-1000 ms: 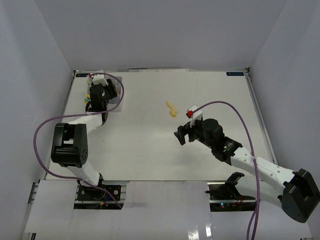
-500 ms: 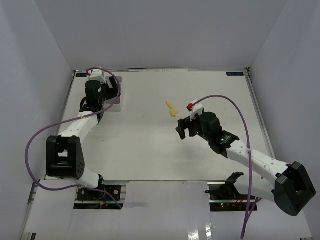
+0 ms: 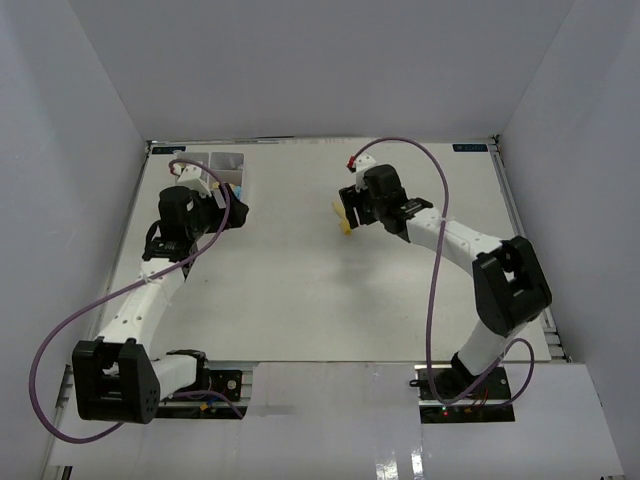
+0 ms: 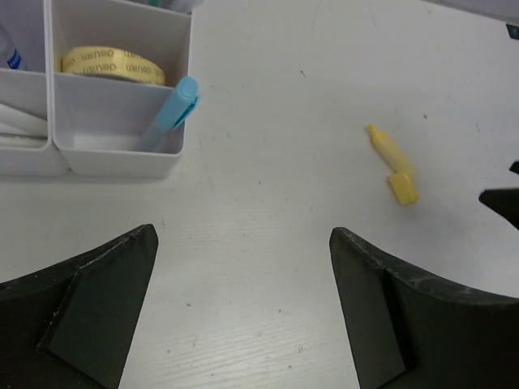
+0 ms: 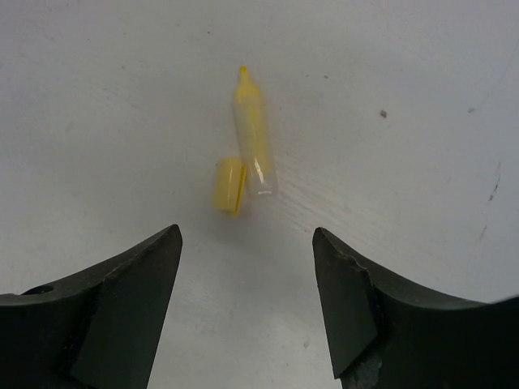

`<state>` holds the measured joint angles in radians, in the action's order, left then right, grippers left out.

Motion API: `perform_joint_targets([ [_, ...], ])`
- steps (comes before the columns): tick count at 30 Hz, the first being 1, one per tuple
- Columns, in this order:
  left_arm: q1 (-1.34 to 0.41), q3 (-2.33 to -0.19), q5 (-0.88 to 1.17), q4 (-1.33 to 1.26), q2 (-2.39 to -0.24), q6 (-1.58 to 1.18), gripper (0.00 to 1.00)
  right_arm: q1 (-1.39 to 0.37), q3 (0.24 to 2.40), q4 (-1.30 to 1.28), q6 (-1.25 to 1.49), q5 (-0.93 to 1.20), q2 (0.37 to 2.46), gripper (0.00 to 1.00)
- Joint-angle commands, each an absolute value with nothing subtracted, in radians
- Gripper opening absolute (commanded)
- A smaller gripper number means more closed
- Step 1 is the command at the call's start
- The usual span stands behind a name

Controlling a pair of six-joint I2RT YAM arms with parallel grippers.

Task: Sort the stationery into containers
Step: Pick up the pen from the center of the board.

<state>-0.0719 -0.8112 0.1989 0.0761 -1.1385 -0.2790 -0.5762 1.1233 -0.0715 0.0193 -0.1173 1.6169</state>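
Observation:
A yellow marker (image 5: pixel 253 146) lies on the white table with its loose yellow cap (image 5: pixel 228 185) beside it. It also shows in the top view as the yellow marker (image 3: pixel 344 217) and in the left wrist view as the yellow marker (image 4: pixel 392 162). My right gripper (image 5: pixel 247 239) is open just short of it, with nothing between the fingers. The white organizer tray (image 4: pixel 122 154) holds a tan tape ring (image 4: pixel 112 63) and a leaning light blue pen (image 4: pixel 169 113). My left gripper (image 4: pixel 243 243) is open over bare table, a little back from the tray (image 3: pixel 228 165).
White enclosure walls stand close round the table on the left, right and far sides. Purple cables loop from both arms. A dark tip of the right gripper (image 4: pixel 503 198) shows at the right edge of the left wrist view. White items lie in the tray's left compartment (image 4: pixel 20 121).
The right arm swung from mid-table to the far side, over the yellow marker. The left gripper opened wide and drew back from the tray toward me.

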Motion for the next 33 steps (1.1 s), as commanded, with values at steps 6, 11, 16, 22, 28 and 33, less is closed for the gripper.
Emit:
perform_joint_targets([
  [6, -0.080, -0.821, 0.276, 0.115, -1.166, -0.304, 0.98, -0.574, 1.399, -0.155, -0.104, -0.100, 1.887, 0.68],
  [11, -0.081, -0.827, 0.293, 0.120, -1.166, -0.310, 0.98, -0.574, 1.509, -0.190, -0.124, -0.094, 2.024, 0.66],
  [16, -0.081, -0.830, 0.296, 0.124, -1.177, -0.314, 0.98, -0.572, 1.595, -0.195, -0.130, -0.090, 2.106, 0.63],
  [22, -0.081, -0.831, 0.305, 0.127, -1.177, -0.318, 0.98, -0.566, 1.657, -0.215, -0.133, -0.077, 2.178, 0.61],
  [28, -0.080, -0.830, 0.314, 0.127, -1.178, -0.321, 0.98, -0.554, 1.661, -0.216, -0.114, -0.052, 2.213, 0.58],
  [33, -0.080, -0.831, 0.333, 0.127, -1.186, -0.321, 0.98, -0.548, 1.658, -0.218, -0.112, -0.041, 2.224, 0.49],
])
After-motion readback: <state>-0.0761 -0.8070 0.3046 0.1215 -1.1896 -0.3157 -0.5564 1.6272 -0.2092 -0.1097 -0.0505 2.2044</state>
